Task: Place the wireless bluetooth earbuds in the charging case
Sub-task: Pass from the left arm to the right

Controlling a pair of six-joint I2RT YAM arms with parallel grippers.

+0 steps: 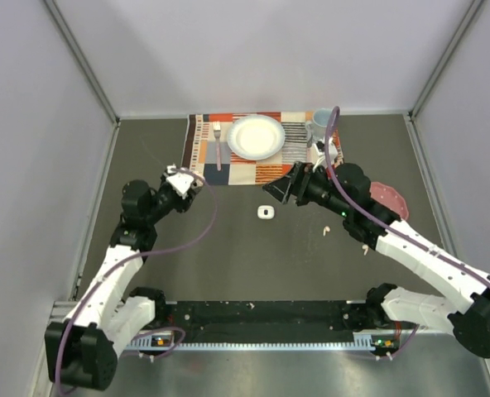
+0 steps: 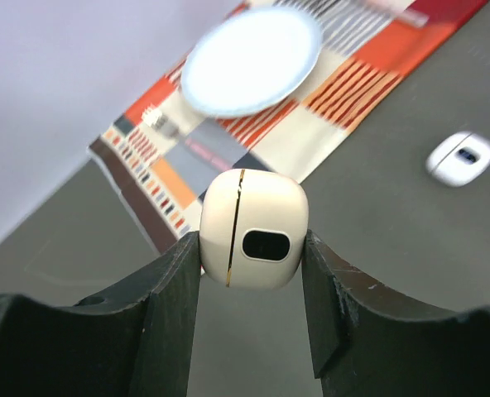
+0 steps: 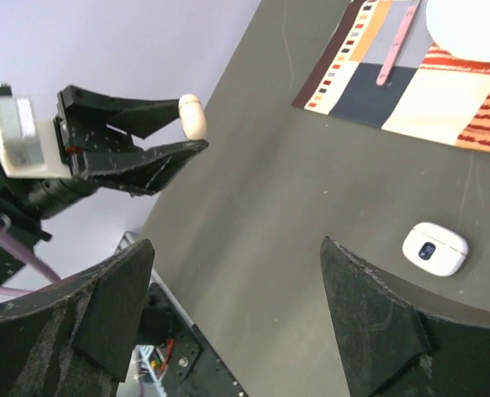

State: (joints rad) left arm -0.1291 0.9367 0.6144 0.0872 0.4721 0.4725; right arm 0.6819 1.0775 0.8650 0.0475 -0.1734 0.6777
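Dark tabletop [image 1: 228, 265] bears tiny white earbuds [image 1: 328, 229]; left tool [image 2: 252, 245] pinches a cream gold-seamed case [image 2: 253, 203], right tool [image 3: 235, 246] spread

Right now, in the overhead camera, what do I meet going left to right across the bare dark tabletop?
left claw gripping the held charging case → loose charging case → first earbud → second earbud
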